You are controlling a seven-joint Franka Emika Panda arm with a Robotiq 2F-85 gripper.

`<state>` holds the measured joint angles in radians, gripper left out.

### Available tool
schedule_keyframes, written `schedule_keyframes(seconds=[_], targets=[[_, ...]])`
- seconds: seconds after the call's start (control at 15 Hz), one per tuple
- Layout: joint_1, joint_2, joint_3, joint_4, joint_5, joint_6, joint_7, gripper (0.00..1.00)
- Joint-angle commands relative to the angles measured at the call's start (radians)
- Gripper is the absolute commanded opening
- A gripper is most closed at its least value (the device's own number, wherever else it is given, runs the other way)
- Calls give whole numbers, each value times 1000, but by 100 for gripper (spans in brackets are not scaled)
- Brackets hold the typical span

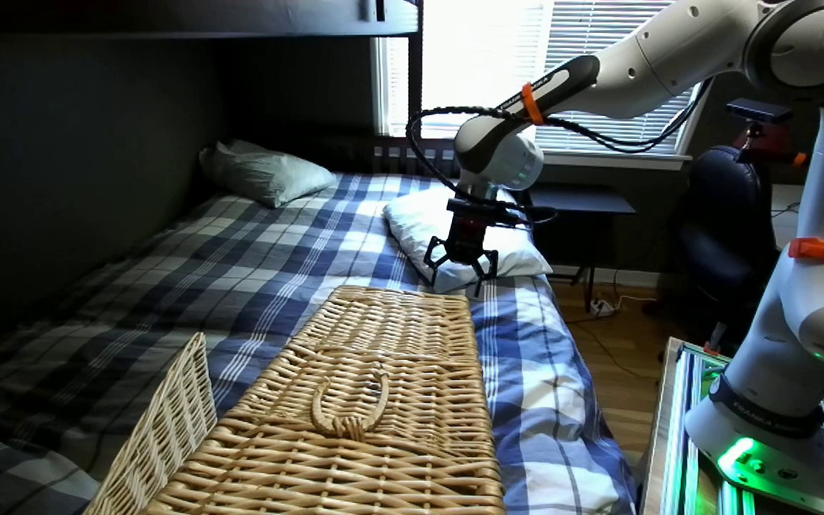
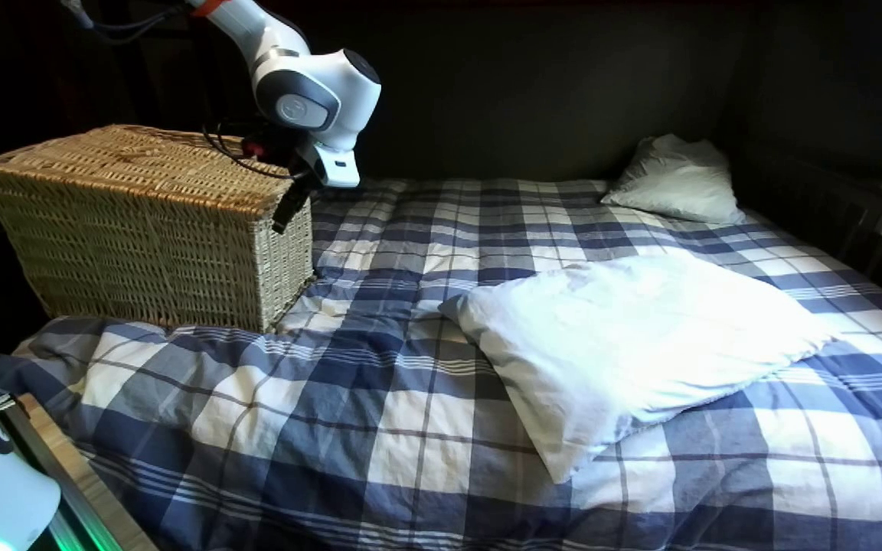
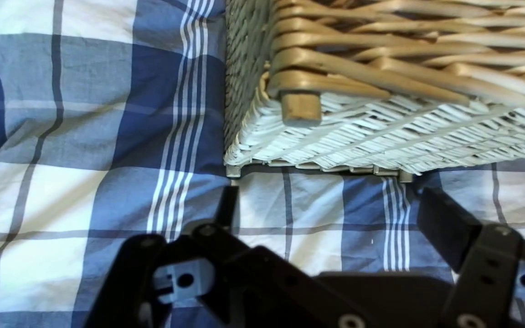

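My gripper [image 1: 456,287] is open, its black fingers wide apart with nothing between them. It hangs just beyond the end of a tan wicker basket [image 1: 290,458], above the plaid bed cover. In an exterior view [image 2: 289,210] it overlaps the basket's near end corner. The wrist view shows the open fingers [image 3: 330,200] over the plaid cover [image 3: 98,114], with the basket's corner and pale end wall [image 3: 381,125] just ahead. No touch can be made out. The basket's top is closed and bears a curved wicker handle [image 1: 350,423]. Its long side shows in an exterior view [image 2: 127,252].
A white pillow [image 2: 640,337] lies on the bed past the gripper. A grey pillow [image 1: 269,175] lies by the wall. A wicker panel [image 1: 162,429] stands up beside the basket. An upper bunk [image 1: 190,18] overhangs the bed. A dark chair [image 1: 723,214] stands beyond.
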<state>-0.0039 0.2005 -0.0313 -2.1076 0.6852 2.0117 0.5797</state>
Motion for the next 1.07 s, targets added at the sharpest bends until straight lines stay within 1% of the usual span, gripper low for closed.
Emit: schedule_keyframes(seconds=[0.0, 0.47, 0.53, 0.6, 0.73, 0.8, 0.87, 0.93, 1.0], targets=[[6, 2, 4, 1, -2, -15, 15, 100], [0, 2, 8, -4, 26, -120, 3, 100], [0, 1, 8, -7, 27, -125, 1, 96], [0, 1, 8, -6, 28, -129, -2, 86], [3, 7, 8, -3, 26, -130, 3, 73], [3, 11, 8, 0, 28, -129, 4, 63], [3, 12, 8, 0, 29, -126, 3, 55], [3, 14, 8, 1, 31, -130, 3, 54], [3, 13, 8, -1, 33, -125, 4, 47]])
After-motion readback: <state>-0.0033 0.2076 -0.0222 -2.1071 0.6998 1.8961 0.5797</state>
